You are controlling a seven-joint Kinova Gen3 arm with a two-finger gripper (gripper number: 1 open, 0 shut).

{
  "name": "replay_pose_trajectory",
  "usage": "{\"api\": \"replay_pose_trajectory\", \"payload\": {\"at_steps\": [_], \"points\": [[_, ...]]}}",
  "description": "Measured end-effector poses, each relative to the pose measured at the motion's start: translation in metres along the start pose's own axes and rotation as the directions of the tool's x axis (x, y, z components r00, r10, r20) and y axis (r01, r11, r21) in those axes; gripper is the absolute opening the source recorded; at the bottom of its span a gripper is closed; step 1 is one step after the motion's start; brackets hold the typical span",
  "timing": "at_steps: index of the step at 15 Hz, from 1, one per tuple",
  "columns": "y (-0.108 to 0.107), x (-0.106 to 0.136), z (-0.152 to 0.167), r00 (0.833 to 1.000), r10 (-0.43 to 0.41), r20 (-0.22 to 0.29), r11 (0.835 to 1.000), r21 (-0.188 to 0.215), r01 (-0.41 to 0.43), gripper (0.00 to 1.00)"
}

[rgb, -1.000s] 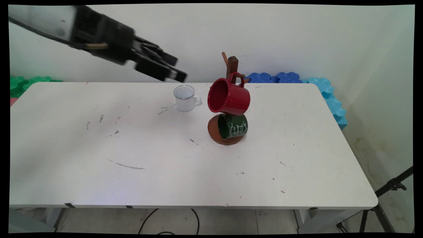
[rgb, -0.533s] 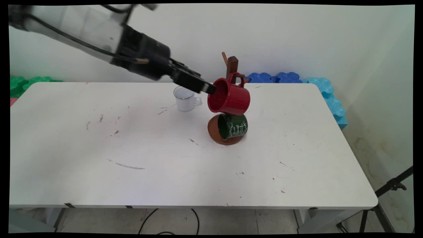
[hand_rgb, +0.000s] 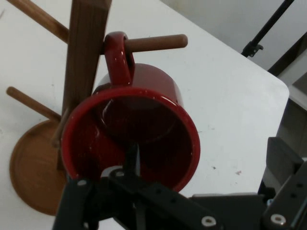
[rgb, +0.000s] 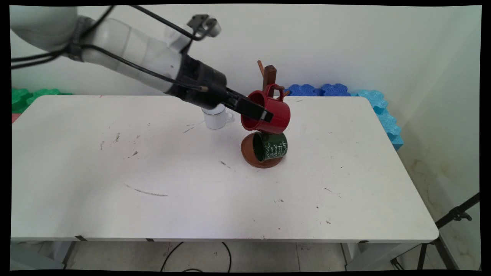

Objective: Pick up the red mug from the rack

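Note:
A red mug (rgb: 279,109) hangs by its handle on an upper peg of a wooden mug tree (rgb: 270,73), mouth turned left. My gripper (rgb: 264,113) reaches in from the left, open, with one finger (rgb: 255,110) lying across the mug's mouth. In the hand view the red mug (hand_rgb: 148,79) fills the middle, its handle over the peg beside the post (hand_rgb: 88,43). The gripper (hand_rgb: 177,172) sits at the mug's lower rim, jaws wide apart. A dark green mug (rgb: 274,147) hangs lower on the tree, above its round base (rgb: 248,155).
A small white enamel mug (rgb: 215,119) stands on the white table (rgb: 153,172) just left of the tree, partly behind the arm. Blue foam tiles (rgb: 326,90) and green ones (rgb: 34,94) lie behind the table. A tripod leg (rgb: 452,216) stands at the lower right.
The gripper has moved right and down, from above the white mug to the red mug's mouth. The mugs and the tree have not moved.

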Motion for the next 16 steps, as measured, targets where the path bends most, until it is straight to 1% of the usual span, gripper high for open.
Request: {"api": "replay_pose_trajectory", "payload": {"at_steps": [6, 10, 11, 16], "points": [[-0.001, -0.003, 0.028, 1.000, -0.019, -0.005, 1.000, 0.004, 0.020, 1.00], [-0.001, -0.004, 0.041, 1.000, -0.024, -0.011, 1.000, 0.004, 0.024, 1.00], [-0.002, -0.004, 0.043, 1.000, -0.025, -0.013, 1.000, 0.004, 0.025, 0.00], [-0.002, -0.004, 0.052, 1.000, -0.021, -0.021, 1.000, 0.001, 0.021, 0.00]]}}
